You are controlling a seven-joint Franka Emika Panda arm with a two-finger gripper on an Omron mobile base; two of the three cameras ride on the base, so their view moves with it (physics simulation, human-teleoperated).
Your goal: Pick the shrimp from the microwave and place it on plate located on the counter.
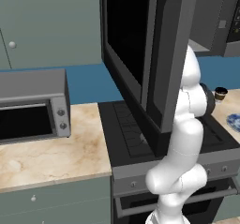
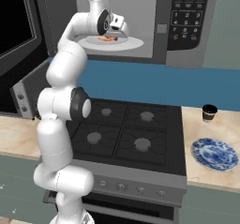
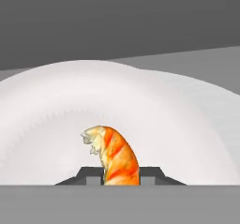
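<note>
1 shrimp (image 3: pixel 115 156) | long axis between claw (image 3: pixel 121 176) tips | tail away

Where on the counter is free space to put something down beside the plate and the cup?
Bare counter lies between the stovetop edge and the plate, and along the front edge before the plate. Behind it, the cup crowds the back strip. Left of the stove, counter before the silver oven is bare.

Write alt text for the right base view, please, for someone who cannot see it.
A white robot arm reaches into an open microwave, its gripper at an orange shrimp on the white turntable. Below is a black stovetop; right of it, a blue-and-white plate and dark cup sit on the counter.
</note>
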